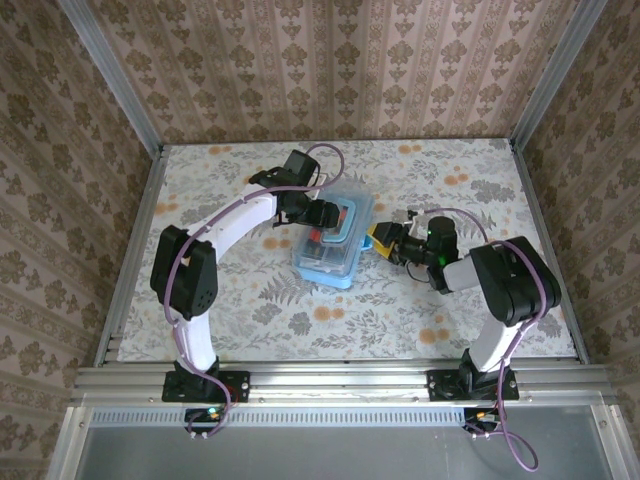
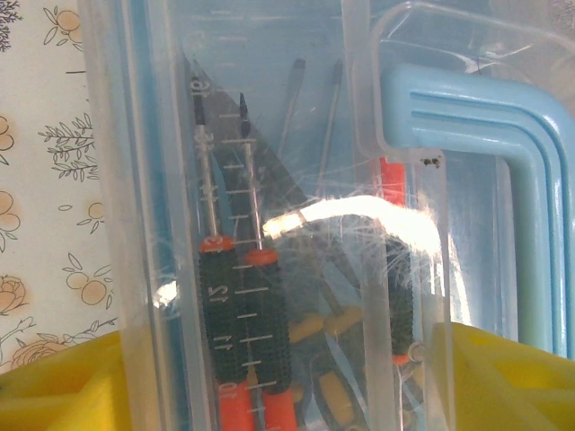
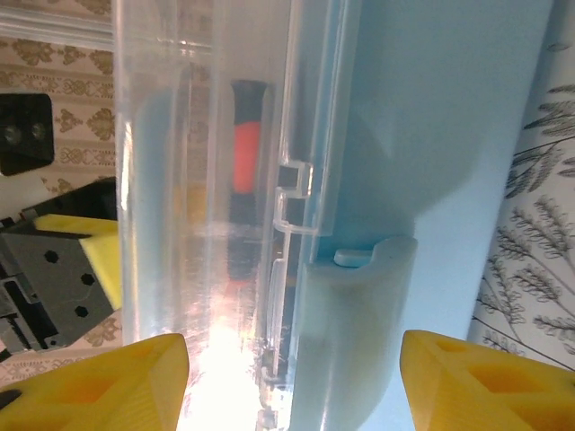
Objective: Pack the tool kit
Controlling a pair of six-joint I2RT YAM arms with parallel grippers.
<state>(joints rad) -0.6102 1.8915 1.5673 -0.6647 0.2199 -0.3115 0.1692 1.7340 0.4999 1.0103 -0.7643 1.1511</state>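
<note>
Screwdrivers (image 2: 243, 332) with orange and black handles lie inside the clear tool box (image 1: 335, 238). The left gripper (image 1: 320, 213) is at the box's far left end, a yellow finger on each side, and I cannot tell if it squeezes. The right gripper (image 1: 384, 238) is at the box's right side, fingers spread wide around its blue latch (image 3: 355, 341).

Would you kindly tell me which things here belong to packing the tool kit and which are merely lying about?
Job: clear tool box, screwdrivers inside it, blue latch, left gripper, right gripper.
Merely there: floral table cover.
</note>
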